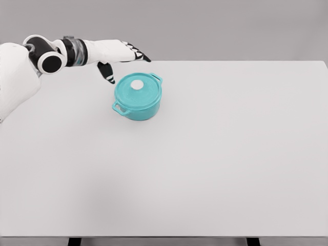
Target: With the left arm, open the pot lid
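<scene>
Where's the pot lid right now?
In the head view the lid sits closed on the teal pot, upper left of the middle of the table. The left hand, fingers spread, hovers just behind and left of it.

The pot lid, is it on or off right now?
On. The lid sits flat on the teal pot, its white knob on top. The left hand is open beside it, not touching.

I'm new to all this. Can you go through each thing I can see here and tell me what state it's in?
Pot: upright on the table, closed.
Lid: on the pot, white knob on top, not yet lifted.
Left hand: open, fingers spread, holding nothing, beside the pot's far left, not touching the lid.
Table: white, carrying the pot.
Right hand: not in view.
</scene>
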Robot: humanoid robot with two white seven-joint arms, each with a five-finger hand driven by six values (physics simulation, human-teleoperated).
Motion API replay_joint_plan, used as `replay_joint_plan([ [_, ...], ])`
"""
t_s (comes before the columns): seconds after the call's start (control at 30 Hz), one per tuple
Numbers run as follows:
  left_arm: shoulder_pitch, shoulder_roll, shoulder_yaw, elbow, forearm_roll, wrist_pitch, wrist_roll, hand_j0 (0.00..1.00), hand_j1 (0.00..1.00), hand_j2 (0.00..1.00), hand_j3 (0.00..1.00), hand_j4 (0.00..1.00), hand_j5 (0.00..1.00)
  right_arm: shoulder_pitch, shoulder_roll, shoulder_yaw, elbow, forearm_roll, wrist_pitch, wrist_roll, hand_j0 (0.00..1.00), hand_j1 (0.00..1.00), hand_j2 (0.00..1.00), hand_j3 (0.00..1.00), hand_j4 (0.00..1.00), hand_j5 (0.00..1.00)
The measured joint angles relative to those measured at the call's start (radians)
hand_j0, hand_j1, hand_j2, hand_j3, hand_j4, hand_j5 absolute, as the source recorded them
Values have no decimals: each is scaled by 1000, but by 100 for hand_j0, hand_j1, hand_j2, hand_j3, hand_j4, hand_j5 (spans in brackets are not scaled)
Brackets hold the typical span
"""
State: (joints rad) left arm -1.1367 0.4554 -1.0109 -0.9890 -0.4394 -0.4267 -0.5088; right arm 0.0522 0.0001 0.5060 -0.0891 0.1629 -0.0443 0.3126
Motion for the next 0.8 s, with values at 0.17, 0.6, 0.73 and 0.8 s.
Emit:
replay_joint_plan([
  [0.17, 0, -37, -7, 17, -18, 11, -1, 99, 99, 99, 99, 99, 99, 0, 0, 0, 0, 0, 0, 0, 100, 100, 100, 100, 100, 100],
  [0.6, -9, -58, -45, 24, -20, 10, -2, 86, 86, 86, 86, 86, 86, -2, 0, 0, 0, 0, 0, 0, 100, 100, 100, 100, 100, 100],
  [0.73, -12, -55, -46, 22, -18, 7, -8, 84, 84, 84, 84, 84, 84, -2, 0, 0, 0, 0, 0, 0, 100, 100, 100, 100, 100, 100],
  [0.8, -12, -54, -49, 21, -18, 5, -10, 83, 83, 83, 83, 83, 83, -2, 0, 0, 0, 0, 0, 0, 100, 100, 100, 100, 100, 100],
])
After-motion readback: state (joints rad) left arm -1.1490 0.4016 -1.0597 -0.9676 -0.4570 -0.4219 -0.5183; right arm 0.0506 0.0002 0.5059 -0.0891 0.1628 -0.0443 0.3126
